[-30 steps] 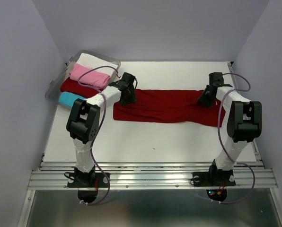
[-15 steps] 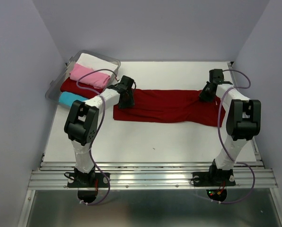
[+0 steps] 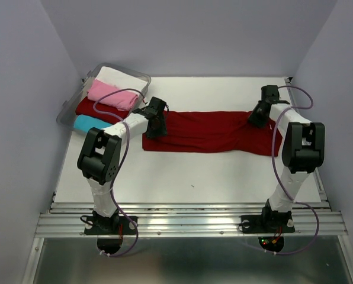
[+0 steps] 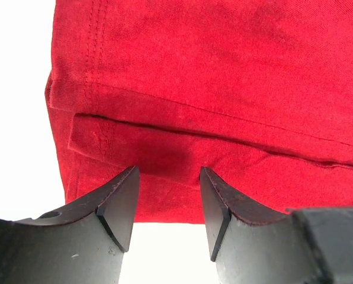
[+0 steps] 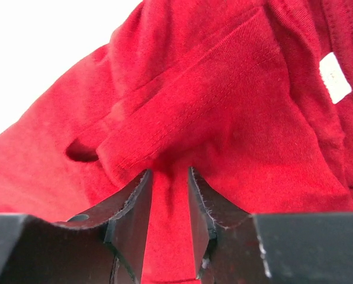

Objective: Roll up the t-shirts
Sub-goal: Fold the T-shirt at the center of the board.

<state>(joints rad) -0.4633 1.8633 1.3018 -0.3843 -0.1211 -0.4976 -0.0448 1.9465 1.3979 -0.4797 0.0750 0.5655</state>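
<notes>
Drifting since a second ago, the left arm (image 3: 99, 155) is carrying its elbow further toward the left side of the desk (image 3: 194, 174), and the right claw (image 3: 259, 113) is sitting a little further back on the cloth. Both arms are rising from their bases at the near edge, bending at the elbow and reaching forward with their wrists tipping down. The large dark red t-shirt (image 3: 206, 131) is lying flattened in a long band across the middle of the desk, stretching from one claw to the other. The left claw (image 4: 169, 173) is standing spread at the band's left end, its tips pointing at a doubled hem, with cloth showing through the gap. The right claw is sitting at the band's right end, jaws only narrowly apart with a ridge of red cloth running between them; whether it is squeezing that ridge I cannot tell. Further back on the left, a clear bin (image 3: 66, 113) is holding a cyan t-shirt (image 3: 89, 123), a second dark red t-shirt (image 3: 92, 107), a pink t-shirt (image 3: 112, 94) and a white t-shirt (image 3: 120, 76).
</notes>
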